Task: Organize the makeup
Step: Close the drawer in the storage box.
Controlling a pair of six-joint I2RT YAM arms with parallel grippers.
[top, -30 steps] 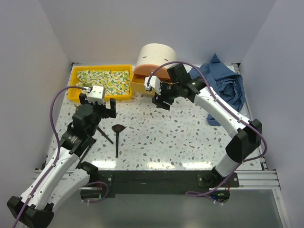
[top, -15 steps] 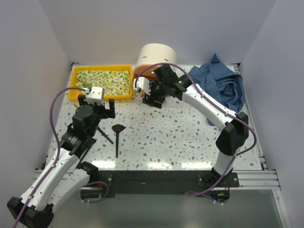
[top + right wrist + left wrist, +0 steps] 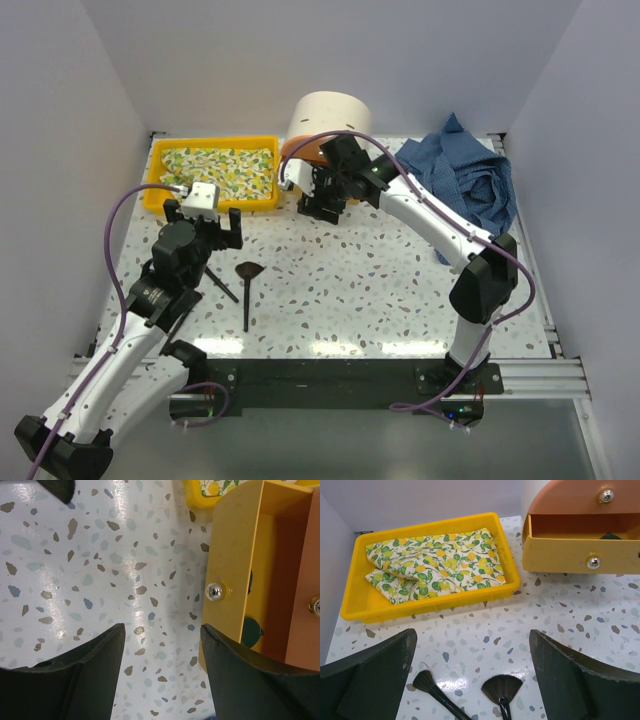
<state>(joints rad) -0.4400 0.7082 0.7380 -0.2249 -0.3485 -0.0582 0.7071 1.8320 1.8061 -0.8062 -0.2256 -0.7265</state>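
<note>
Two dark brown brushes lie on the speckled table: a fan-headed brush (image 3: 247,292) (image 3: 502,689) and a round-headed brush (image 3: 222,284) (image 3: 431,686). My left gripper (image 3: 206,226) (image 3: 472,635) hovers just behind their heads, open and holding nothing. A yellow drawer (image 3: 570,550) (image 3: 231,575) stands pulled out of the round drawer unit (image 3: 328,118), with dark green discs (image 3: 251,631) (image 3: 610,536) inside. My right gripper (image 3: 322,205) (image 3: 163,630) is open over bare table, its right finger just in front of the drawer's face near the silver knob (image 3: 215,591).
A yellow tray (image 3: 158,196) (image 3: 350,611) holding the leaf-patterned cloth (image 3: 218,165) (image 3: 435,562) sits at the back left. An orange drawer (image 3: 570,500) (image 3: 300,580) is above the yellow one. A crumpled blue cloth (image 3: 470,175) lies at the back right.
My right gripper has shifted slightly left and back, near the yellow drawer's front. The left arm has barely moved.
</note>
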